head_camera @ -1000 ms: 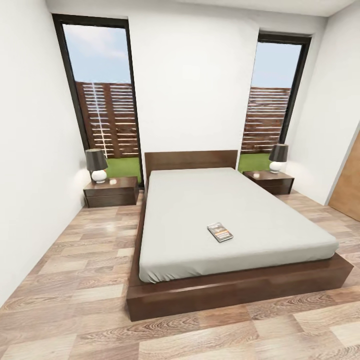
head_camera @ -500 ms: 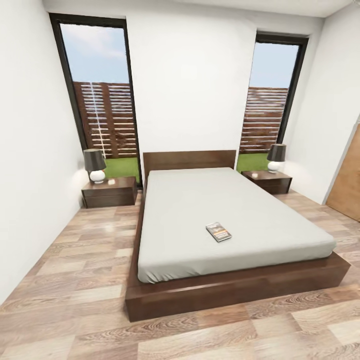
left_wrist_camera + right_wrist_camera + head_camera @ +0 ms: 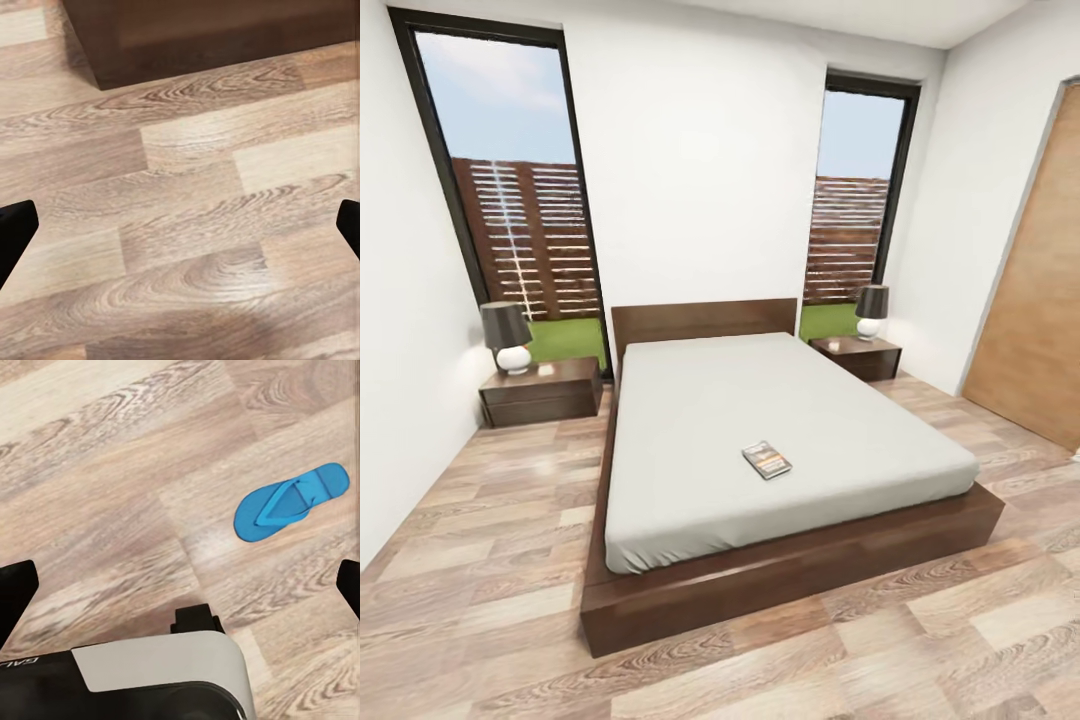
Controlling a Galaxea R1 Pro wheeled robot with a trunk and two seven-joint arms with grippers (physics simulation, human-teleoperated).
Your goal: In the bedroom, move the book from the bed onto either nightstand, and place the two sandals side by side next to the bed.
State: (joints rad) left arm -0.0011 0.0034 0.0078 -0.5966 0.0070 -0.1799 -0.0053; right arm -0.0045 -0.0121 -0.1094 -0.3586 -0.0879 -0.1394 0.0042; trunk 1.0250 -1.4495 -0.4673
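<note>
The book [image 3: 766,460] lies flat on the pale mattress of the bed [image 3: 690,430], toward its foot end. One nightstand [image 3: 542,392] stands left of the headboard and the other nightstand [image 3: 856,357] right of it. A blue sandal [image 3: 289,502] rests sole-down on the plank floor in the right wrist view, well beyond my right gripper [image 3: 180,585], which is open and empty. My left gripper [image 3: 180,229] is also open over bare floor, with a corner of the dark bed frame [image 3: 210,37] ahead of it.
Each nightstand carries a dark-shaded lamp [image 3: 507,335] [image 3: 871,309]. Tall windows [image 3: 510,200] flank the headboard wall. A wooden door [image 3: 1040,300] is on the right wall. My own base [image 3: 157,675] shows in the right wrist view. Floor strips run along both sides of the bed.
The whole head view has shifted left and the door at the right shows more, so the camera moved. The book and bed keep their places relative to each other.
</note>
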